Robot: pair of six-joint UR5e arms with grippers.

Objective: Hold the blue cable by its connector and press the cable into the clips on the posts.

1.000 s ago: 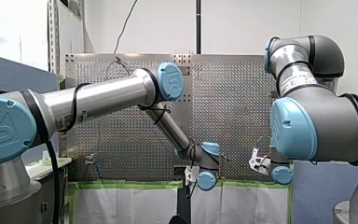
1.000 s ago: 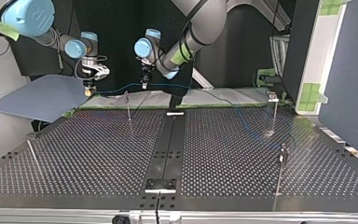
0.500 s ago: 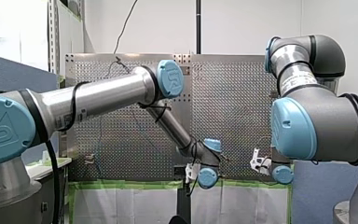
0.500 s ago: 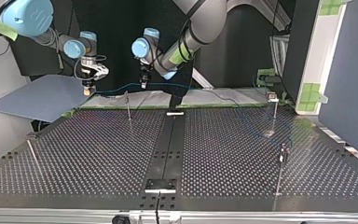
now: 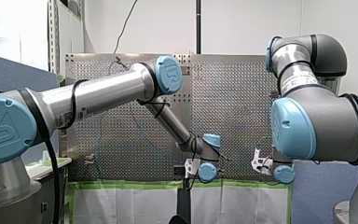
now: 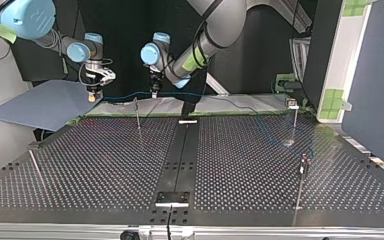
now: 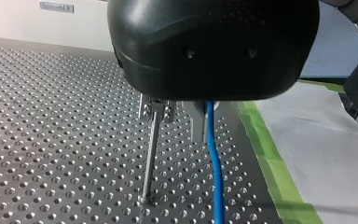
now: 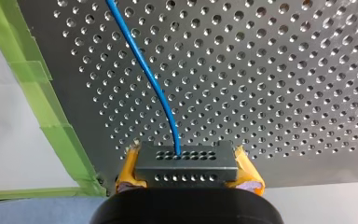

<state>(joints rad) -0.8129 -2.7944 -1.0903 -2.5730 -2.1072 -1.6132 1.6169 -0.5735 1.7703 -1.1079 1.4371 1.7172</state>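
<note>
In the right wrist view my right gripper (image 8: 189, 179) is shut with its yellow pads on the grey connector (image 8: 186, 163), and the blue cable (image 8: 154, 84) leaves it over the perforated table. In the top view my right gripper (image 6: 93, 95) hangs at the back left. The blue cable (image 6: 125, 95) runs level from it to my left gripper (image 6: 155, 93), then on towards the right. My left gripper (image 7: 205, 123) is shut on the blue cable (image 7: 214, 163), just beside a thin post (image 7: 150, 158) topped by a clip (image 7: 156, 108). The same post (image 6: 138, 117) stands slightly below the cable.
Further posts with clips stand at the top view's right back (image 6: 294, 117) and right front (image 6: 300, 182); a bare rod (image 6: 36, 169) leans at the left. Green tape (image 8: 51, 116) edges the table (image 6: 105, 165). A grey board (image 6: 40, 105) lies beyond the back left corner.
Both grippers have shifted slightly towards the top view's left with the cable strung between them. The left wrist has risen a little in the front view. Neither grip has changed.
</note>
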